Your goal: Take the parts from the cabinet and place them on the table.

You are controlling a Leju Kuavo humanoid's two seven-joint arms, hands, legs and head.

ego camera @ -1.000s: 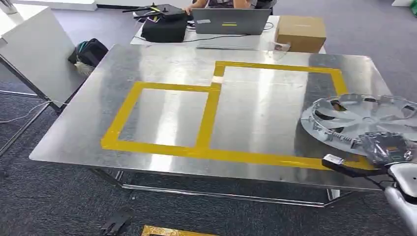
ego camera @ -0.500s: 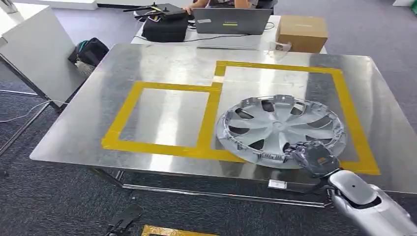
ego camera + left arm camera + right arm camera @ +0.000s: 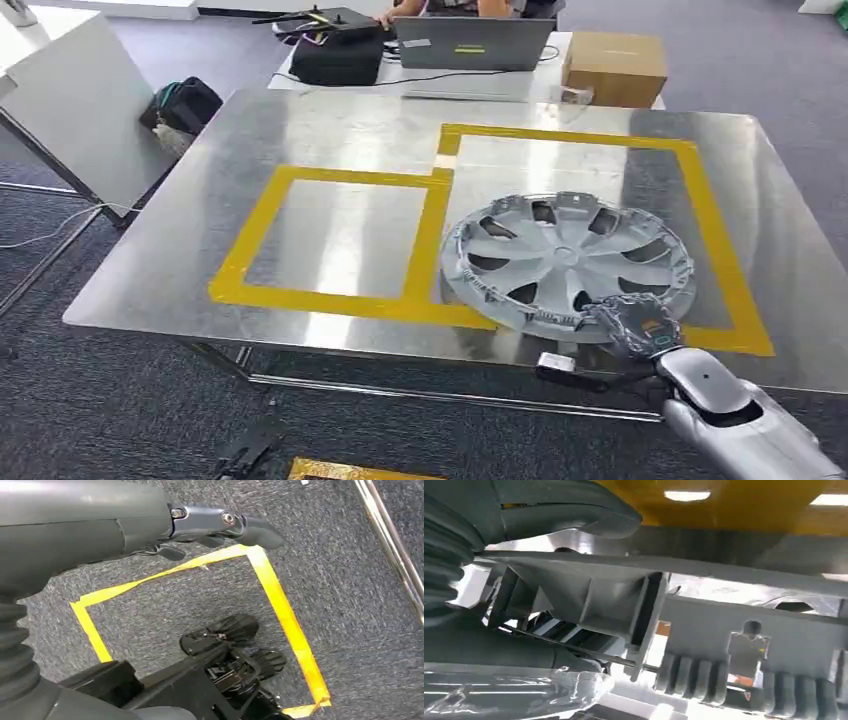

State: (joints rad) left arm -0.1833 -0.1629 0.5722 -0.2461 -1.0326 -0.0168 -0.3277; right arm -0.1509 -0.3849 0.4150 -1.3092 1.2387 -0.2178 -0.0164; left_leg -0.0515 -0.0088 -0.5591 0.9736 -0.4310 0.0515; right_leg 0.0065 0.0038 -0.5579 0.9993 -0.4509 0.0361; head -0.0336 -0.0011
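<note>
Setting the silver plastic wheel cover (image 3: pixel 568 262) down on the steel bench (image 3: pixel 330 130).
My right hand (image 3: pixel 632 322) pinches its near rim; I'd lower it flat inside the yellow tape rectangle (image 3: pixel 712 225) beyond my fingers (image 3: pixel 612 312) before releasing.

One wheel cover (image 3: pixel 568 262) lies on the steel desk (image 3: pixel 330 130) — the single part there. Two yellow tape rectangles mark that desk: a smaller one (image 3: pixel 250 240) beside the wheel cover and a larger one (image 3: pixel 700 190) around it. Beyond the desk's far edge sit one laptop (image 3: pixel 472 43), one cardboard box (image 3: pixel 613 68) and one black case (image 3: pixel 334 58). One black bag (image 3: pixel 182 105) lies on the floor beside the desk.
</note>
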